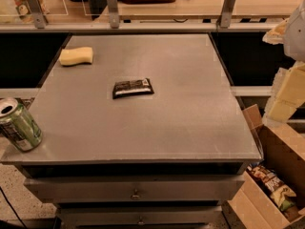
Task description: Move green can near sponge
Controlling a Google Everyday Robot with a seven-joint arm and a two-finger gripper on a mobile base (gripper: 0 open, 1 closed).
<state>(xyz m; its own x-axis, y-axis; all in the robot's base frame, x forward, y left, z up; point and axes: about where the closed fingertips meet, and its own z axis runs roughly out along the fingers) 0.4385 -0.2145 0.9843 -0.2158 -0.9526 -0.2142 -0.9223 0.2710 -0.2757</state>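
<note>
The green can [19,125] stands upright at the front left corner of the grey table [190,109], close to its edge, with its silver top and open pull-tab hole showing. The pale yellow sponge [76,56] lies flat at the far left of the table, well behind the can. My gripper [287,95], cream-yellow, hangs at the right edge of the view, beyond the table's right side and far from both the can and the sponge. It holds nothing that I can see.
A flat dark snack wrapper [133,88] lies near the table's middle, between can and sponge but to the right. An open cardboard box [271,185] with snack bags stands on the floor at the right. A railing with posts [112,8] runs behind the table.
</note>
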